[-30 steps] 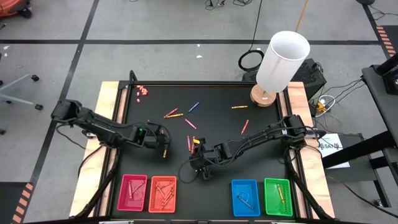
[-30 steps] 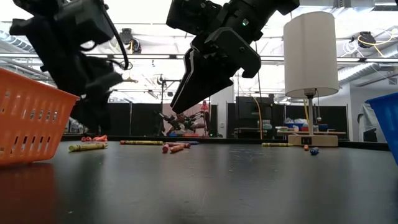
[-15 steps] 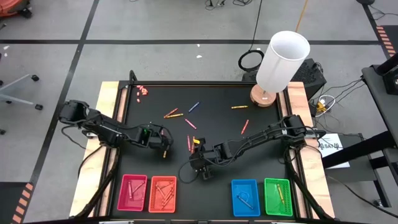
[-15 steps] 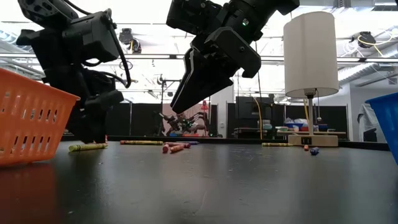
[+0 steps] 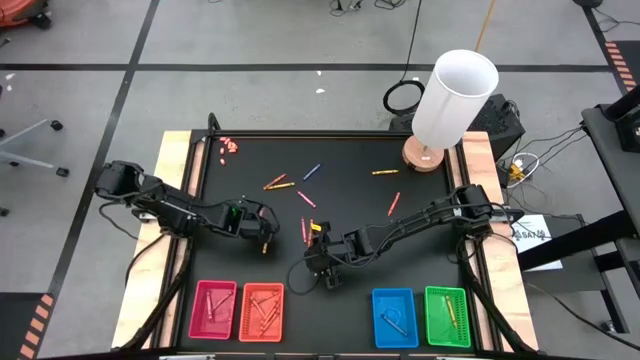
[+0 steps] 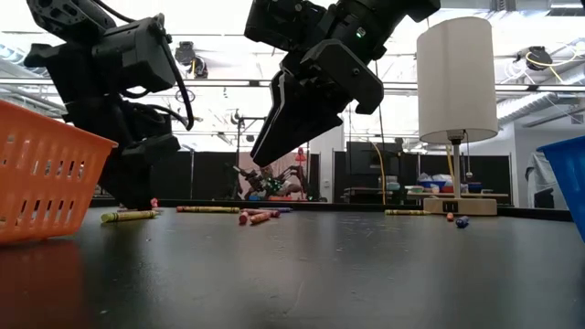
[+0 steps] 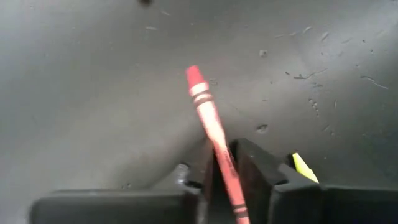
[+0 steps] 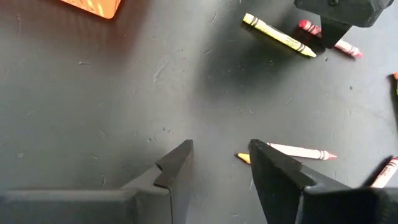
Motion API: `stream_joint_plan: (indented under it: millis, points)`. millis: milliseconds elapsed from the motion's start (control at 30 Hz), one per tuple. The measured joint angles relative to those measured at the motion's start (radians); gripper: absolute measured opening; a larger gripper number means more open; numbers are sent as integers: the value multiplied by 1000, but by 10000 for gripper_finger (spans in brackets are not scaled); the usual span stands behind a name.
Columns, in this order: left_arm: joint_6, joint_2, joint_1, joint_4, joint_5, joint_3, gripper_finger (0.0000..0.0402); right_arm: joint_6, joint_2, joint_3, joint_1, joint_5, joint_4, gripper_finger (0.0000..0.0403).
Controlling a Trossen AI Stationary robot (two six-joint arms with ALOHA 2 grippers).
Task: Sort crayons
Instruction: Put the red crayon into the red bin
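Crayons lie scattered over the black table: orange ones, a blue one, a yellow one and red ones. My left gripper is low over the table's left half, shut on a red crayon. A yellow crayon lies on the table right beside it. My right gripper hangs open above the table's middle, clear of the surface, with nothing between its fingers. A pale pink crayon lies flat just beside one finger. My left gripper pinches the red crayon's wrapped body between its two fingers. The fingers slant down from the table's left side and lie along the crayon. Its pointed end sticks out ahead of the fingertips, at or just above the table; which, I cannot tell.
Along the near edge stand a pink tray, an orange tray, a blue tray and a green tray, each holding crayons. A white lamp stands at the far right corner. Small pink bits lie at the far left.
My left gripper has come down toward the table beside the yellow crayon, then kept still. My right gripper has not moved.
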Motion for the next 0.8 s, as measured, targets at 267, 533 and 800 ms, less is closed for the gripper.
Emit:
stream_joint_plan:
  millis: [267,533,800]
  points:
    - [21,0,0,1,1,1,14,0,0,0,0,0,0,141]
    - [94,-3,1,-8,16,13,17,0,0,0,0,0,0,141]
    - [183,-5,-18,-18,19,69,17,0,0,0,0,-1,0,141]
